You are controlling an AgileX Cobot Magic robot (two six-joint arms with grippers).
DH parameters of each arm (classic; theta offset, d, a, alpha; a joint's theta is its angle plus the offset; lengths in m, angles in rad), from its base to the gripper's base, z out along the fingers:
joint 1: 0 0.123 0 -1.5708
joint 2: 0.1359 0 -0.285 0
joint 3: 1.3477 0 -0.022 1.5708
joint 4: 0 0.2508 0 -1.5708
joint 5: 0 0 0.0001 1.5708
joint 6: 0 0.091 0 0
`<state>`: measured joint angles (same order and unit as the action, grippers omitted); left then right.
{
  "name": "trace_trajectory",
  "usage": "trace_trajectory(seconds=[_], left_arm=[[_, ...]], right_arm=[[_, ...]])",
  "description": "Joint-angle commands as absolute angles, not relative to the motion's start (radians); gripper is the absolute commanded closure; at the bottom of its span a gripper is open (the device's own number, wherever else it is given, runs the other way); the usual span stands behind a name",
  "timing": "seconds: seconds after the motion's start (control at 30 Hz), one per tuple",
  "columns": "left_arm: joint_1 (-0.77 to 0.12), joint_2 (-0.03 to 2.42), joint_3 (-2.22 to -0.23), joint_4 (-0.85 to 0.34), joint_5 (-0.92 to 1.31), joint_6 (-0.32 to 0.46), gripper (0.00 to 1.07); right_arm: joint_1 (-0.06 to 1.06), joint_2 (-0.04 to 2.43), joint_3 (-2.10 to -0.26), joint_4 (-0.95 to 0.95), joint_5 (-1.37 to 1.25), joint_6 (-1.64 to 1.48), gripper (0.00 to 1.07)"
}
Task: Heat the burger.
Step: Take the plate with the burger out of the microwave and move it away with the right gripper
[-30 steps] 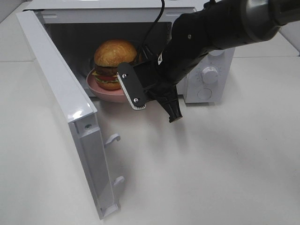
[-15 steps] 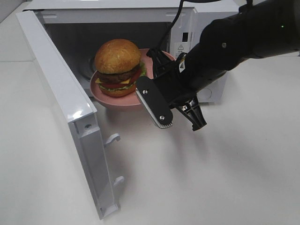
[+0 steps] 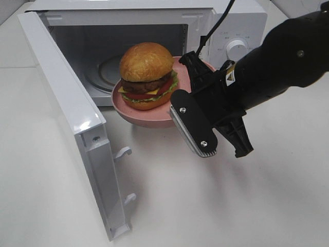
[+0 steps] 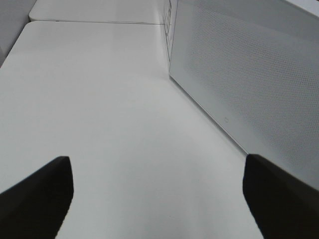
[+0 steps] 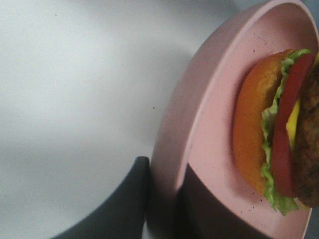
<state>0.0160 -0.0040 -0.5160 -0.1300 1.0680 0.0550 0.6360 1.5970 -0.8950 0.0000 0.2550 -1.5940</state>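
Exterior high view: a white microwave [image 3: 226,31] stands at the far side of a white table [image 3: 216,206], with its door [image 3: 67,118] swung fully open toward seven o'clock and its cavity bare. My right gripper [image 3: 191,87] reaches in from three o'clock and pinches the near rim of a round pink plate [image 3: 154,117]. The plate hangs in the air just in front of the cavity mouth, clear of the table, roughly level. The burger [image 3: 147,75] sits upright in the middle of the plate: glossy brown bun on top, dark patty, red tomato, yellow cheese and green lettuce showing at the side.

I judge that the plate is gripped by its edge so that the food is never squeezed, and that it is kept level so that the burger does not slide.

In the right wrist view the dark fingers [image 5: 127,199] are pressed together on the plate's rim, one outside and one inside, and the burger lies just beyond them.

In the left wrist view my left gripper [image 4: 154,199] is spread wide and holds nothing; only its two dark tips show at the frame's corners. It hovers over bare table beside the perforated face of the open door, touching neither.
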Motion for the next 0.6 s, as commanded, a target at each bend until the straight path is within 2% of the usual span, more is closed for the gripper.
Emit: trace_trajectory(seconds=[0.03, 0.6], left_arm=[[0.017, -0.018, -0.514, -0.129, 1.068, 0.053, 0.22], [0.017, -0.018, -0.514, -0.129, 1.068, 0.053, 0.22]], right_arm=[[0.639, 1.543, -0.878, 0.0, 0.199, -1.575, 1.02], [0.639, 1.222, -0.638, -0.008, 0.304, -1.538, 1.02]])
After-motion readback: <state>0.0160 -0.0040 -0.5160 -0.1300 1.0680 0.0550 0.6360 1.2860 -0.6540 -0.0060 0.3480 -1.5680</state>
